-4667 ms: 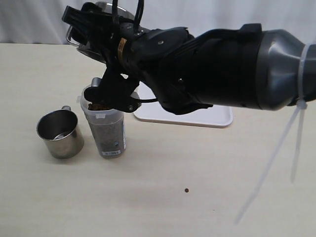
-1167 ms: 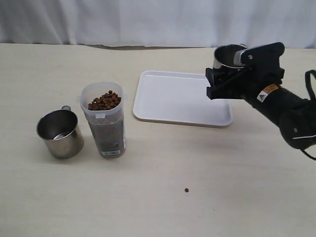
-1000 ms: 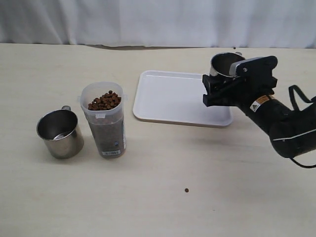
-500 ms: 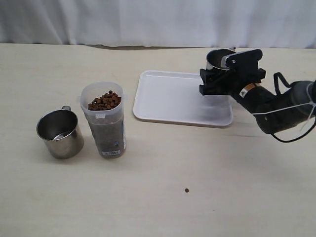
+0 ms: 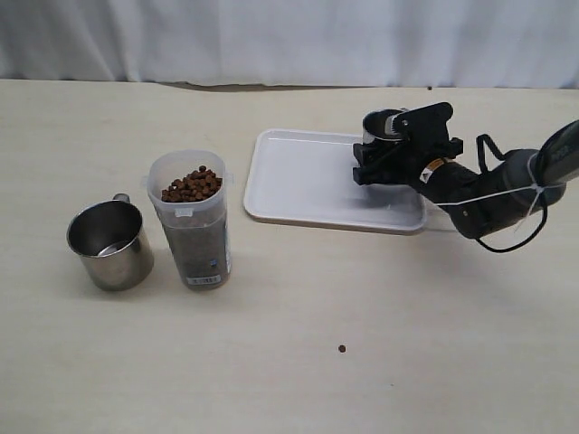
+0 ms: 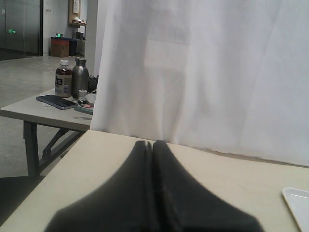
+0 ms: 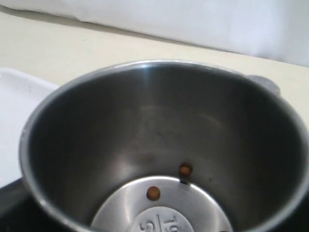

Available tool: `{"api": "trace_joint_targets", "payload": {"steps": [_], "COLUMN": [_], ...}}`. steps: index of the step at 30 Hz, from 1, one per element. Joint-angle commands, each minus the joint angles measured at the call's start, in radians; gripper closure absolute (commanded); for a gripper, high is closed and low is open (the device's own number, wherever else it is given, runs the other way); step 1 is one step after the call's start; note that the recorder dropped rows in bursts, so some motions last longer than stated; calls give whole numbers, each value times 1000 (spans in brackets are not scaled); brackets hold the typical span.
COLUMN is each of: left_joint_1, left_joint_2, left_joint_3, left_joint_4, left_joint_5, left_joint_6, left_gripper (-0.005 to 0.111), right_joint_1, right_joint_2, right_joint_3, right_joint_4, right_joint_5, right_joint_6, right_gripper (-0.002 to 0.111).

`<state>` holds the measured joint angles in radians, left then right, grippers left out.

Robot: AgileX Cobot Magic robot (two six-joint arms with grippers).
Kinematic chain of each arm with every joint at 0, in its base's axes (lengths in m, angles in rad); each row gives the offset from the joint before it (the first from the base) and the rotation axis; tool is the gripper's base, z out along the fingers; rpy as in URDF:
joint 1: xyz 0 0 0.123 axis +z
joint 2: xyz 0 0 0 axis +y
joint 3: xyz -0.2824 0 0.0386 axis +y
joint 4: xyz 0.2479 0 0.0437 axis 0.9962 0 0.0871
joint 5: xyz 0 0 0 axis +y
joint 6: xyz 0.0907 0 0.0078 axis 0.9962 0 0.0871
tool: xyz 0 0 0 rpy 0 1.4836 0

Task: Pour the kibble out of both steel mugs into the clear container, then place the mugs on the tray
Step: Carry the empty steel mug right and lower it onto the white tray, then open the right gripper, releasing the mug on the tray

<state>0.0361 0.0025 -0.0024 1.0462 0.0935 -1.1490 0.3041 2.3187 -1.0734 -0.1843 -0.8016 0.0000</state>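
The clear container (image 5: pixel 192 226) stands on the table at the left, with kibble (image 5: pixel 192 184) heaped to its rim. One steel mug (image 5: pixel 109 244) stands upright just left of it, and it looks empty. My right gripper (image 5: pixel 395 154) is shut on the second steel mug (image 5: pixel 384 125), upright and low over the right end of the white tray (image 5: pixel 308 181); I cannot tell if it touches. In the right wrist view this mug (image 7: pixel 159 140) fills the frame, with two kibble pellets (image 7: pixel 153 193) on its bottom. My left gripper (image 6: pixel 152 143) is shut on nothing and is outside the exterior view.
One stray pellet (image 5: pixel 341 348) lies on the table toward the front. A white curtain (image 5: pixel 289 41) runs along the table's far edge. In the left wrist view a side table with bottles (image 6: pixel 72 77) stands beyond the table edge.
My right arm has swung from over the container to the right, then carried the mug leftward and down to the tray's right end. The container and the left mug have not moved.
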Motion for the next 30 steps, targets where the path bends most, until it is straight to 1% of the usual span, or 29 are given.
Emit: {"api": "trace_joint_targets", "payload": {"steps": [1,2,4,7,8,11,12,14,16,30], "left_joint_1": [-2,-2,-2,-2,-2,-2,-2,-2,-2,-2], "left_joint_2": [-3,-3,-3,-3,-3,-3,-3,-3,-3,-3], "left_joint_3": [2,2,2,2,2,2,2,2,2,2], "left_joint_4": [1,1,1,1,1,1,1,1,1,1], "left_joint_5": [2,2,2,2,2,5,5,5,5,5], "left_joint_6": [-8,-8,-8,-8,-8,-8,-8,-8,-8,-8], "left_gripper": [107,107,107,107,107,107,107,107,107,107], "right_joint_1": [-4,-4,-4,-2,-2,-2,-2,0,0,0], "right_joint_2": [19,19,17,17,17,16,16,9,-7,-167], "right_joint_3": [-20,-20,-20,-20,-20,-16,-11,4,18,186], "right_joint_4": [-11,-11,-11,-11,-11,-17,-25,-40,-41,-41], "right_joint_5": [-11,-11,-12,-12,-12,3,3,-9,-15,0], "right_joint_6": [0,8,44,117,150,160,160,160,160,160], "right_gripper": [102,100,91,68,54,25,18,11,9,9]}}
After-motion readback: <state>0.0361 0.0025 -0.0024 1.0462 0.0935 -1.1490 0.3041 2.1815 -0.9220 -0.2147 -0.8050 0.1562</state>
